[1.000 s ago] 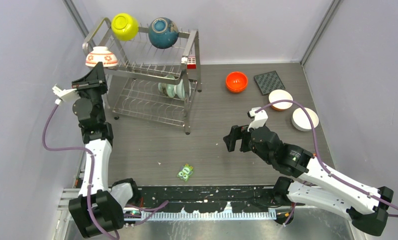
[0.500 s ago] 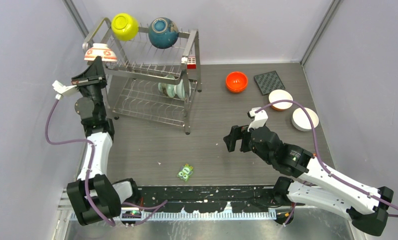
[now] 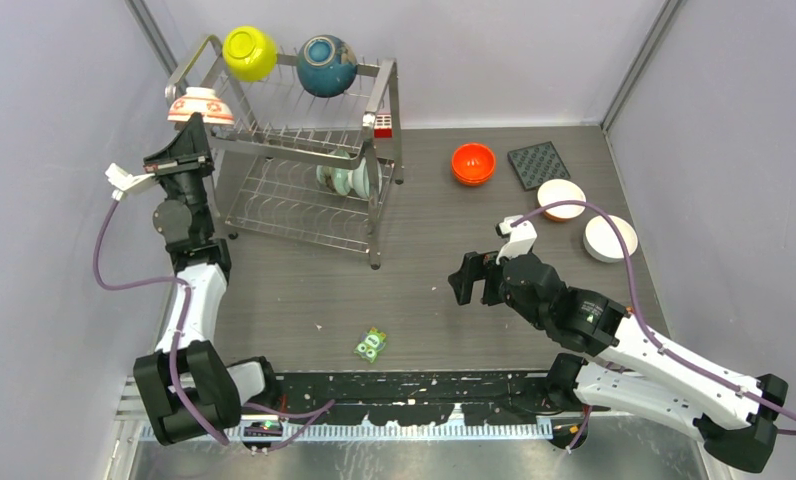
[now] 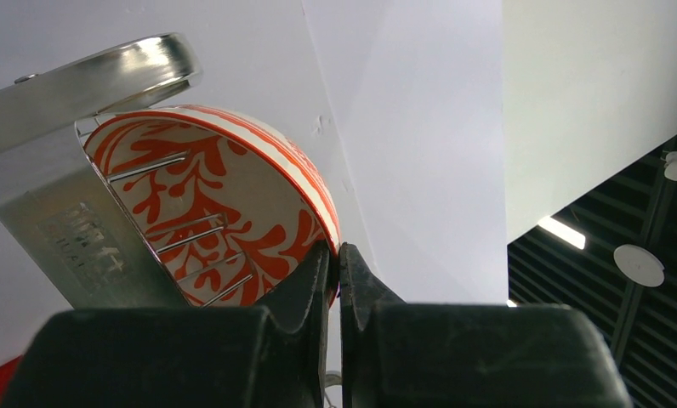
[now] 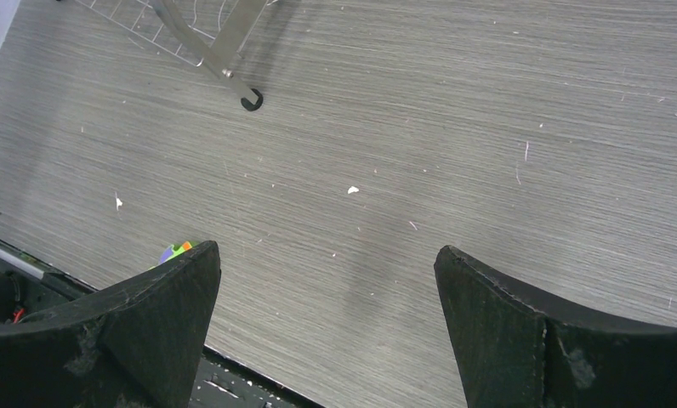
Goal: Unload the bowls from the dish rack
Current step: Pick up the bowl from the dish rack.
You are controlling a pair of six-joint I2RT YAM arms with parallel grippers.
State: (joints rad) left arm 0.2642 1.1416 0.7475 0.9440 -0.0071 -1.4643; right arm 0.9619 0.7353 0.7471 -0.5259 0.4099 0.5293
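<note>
The steel wire dish rack (image 3: 386,92) stands at the back left. On its top tier sit a yellow-green bowl (image 3: 250,52) and a dark teal bowl (image 3: 326,65); a pale green bowl (image 3: 346,180) stands on edge in the lower tier. At the top tier's left end, my left gripper (image 3: 195,130) is shut on the rim of the white bowl with red flowers (image 3: 201,104). In the left wrist view, the gripper (image 4: 335,255) pinches that bowl's (image 4: 224,195) rim next to the rack's frame (image 4: 80,76). My right gripper (image 3: 471,278) hangs open over bare table (image 5: 328,272).
An orange bowl (image 3: 473,163), a dark square mat (image 3: 538,164) and two white bowls (image 3: 561,198) (image 3: 610,238) lie on the table to the right. A small colourful block (image 3: 371,344) lies near the front edge. Grey walls close in on both sides.
The left gripper's jaws have closed on the flowered bowl's rim, and the bowl has risen a little at the rack's left end. The right arm has not moved.
</note>
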